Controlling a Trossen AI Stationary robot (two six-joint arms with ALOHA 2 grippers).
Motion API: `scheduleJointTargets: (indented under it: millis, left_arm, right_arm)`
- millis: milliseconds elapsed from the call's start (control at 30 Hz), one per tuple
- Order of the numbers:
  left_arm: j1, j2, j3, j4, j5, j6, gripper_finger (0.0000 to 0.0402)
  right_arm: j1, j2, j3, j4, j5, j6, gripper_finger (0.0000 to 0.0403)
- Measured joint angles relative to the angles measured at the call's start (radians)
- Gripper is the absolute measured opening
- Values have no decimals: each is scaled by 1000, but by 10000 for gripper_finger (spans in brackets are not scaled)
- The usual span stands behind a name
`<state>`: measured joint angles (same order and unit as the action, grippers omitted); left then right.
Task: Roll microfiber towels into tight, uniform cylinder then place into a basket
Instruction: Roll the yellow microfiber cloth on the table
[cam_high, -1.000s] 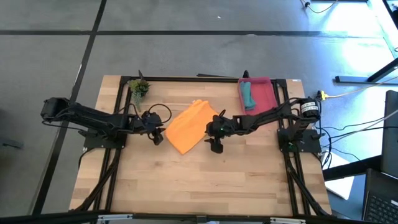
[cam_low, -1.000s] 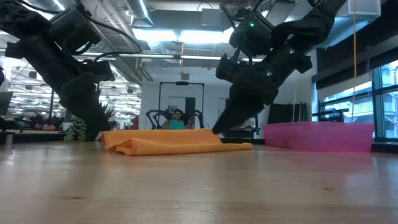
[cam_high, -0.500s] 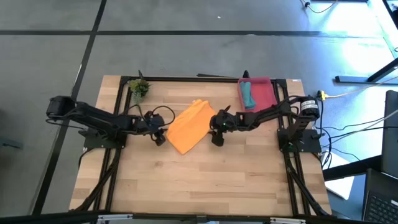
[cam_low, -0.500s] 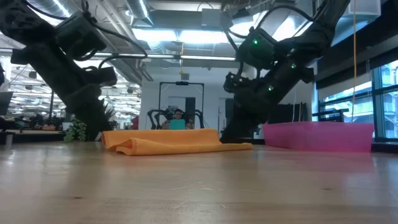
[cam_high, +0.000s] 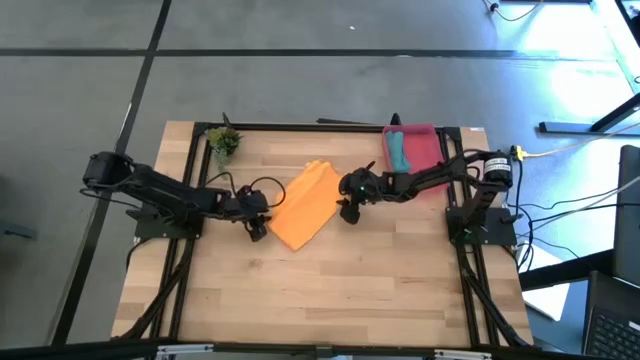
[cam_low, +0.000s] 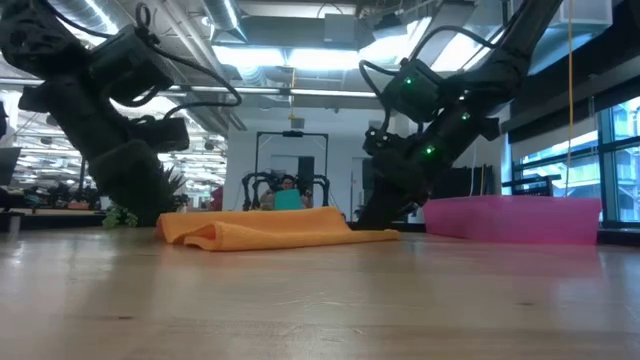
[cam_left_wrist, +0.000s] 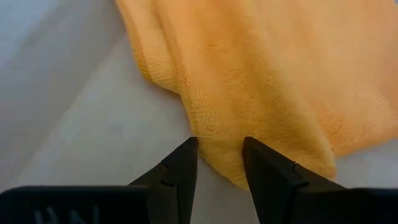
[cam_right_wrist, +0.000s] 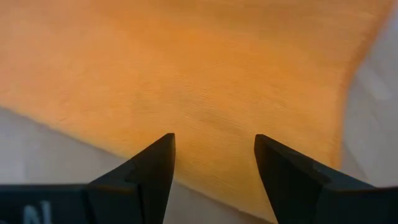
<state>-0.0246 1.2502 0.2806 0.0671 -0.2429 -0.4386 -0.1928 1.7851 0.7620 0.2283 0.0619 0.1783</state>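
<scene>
The basket (cam_high: 422, 150) holds the teal towel (cam_high: 398, 152); both end effectors (cam_high: 258, 226) (cam_high: 346, 210) gape at the orange towel (cam_high: 303, 205) edges.

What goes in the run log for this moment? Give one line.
stage: rolling orange towel | left gripper: open at towel edge | right gripper: open at opposite edge | teal towel: in basket

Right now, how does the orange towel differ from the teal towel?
The orange towel lies folded flat on the bare table between both grippers; the teal towel lies bunched into a narrow strip inside the pink basket. The orange towel covers more area than the teal towel. Both are soft cloths, and neither is lifted.
</scene>
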Motion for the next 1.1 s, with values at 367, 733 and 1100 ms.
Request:
scheduleJointTargets:
  millis: [367,733,1100]
  left_arm:
    - [-83,40,0,71,30,-50,121]
    - [-189,47,-1,237,66,-92,121]
    - [-151,-38,33,209,-81,87,121]
  right_arm:
    - [-41,0,0,0,1,-3,221]
    - [-45,0,0,-1,54,-65,221]
    - [9,-73,2,-1,51,-84,221]
